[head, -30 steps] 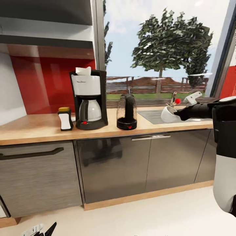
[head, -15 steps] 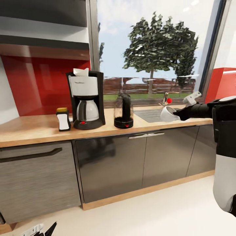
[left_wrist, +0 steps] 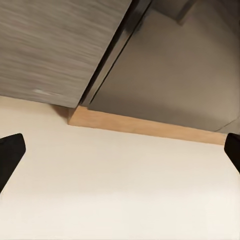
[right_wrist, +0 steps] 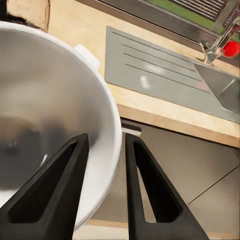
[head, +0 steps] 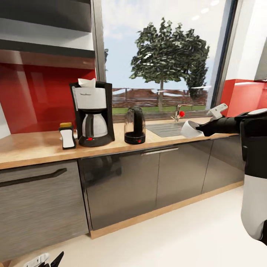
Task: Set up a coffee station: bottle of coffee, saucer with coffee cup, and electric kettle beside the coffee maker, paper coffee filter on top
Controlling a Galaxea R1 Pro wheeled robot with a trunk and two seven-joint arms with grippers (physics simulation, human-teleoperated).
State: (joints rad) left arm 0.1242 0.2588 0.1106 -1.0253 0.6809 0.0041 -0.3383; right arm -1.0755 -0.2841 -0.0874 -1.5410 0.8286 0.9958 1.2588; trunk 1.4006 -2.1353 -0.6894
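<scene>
Now I carry the cup (head: pixel 190 129) in my right tool (head: pixel 198 129), its 2 fingers (right_wrist: pixel 142 185) clamped over the rim, 1 inside and 1 outside, held above the desk (head: pixel 33 144) edge near the sink (head: pixel 165 128). My left tool (head: pixel 43 259) hangs low over the floor, fingers apart. I judge the saucer (head: pixel 76 136) is the white edge behind the bottle (head: pixel 67 135), left of the coffee maker (head: pixel 91 114); I can't be sure. To do this well I'd swing past the kettle (head: pixel 134 126), keep the cup level and lower it gently. A grey mark on the maker's panel is too small to read; the bottle's label looks blank.
</scene>
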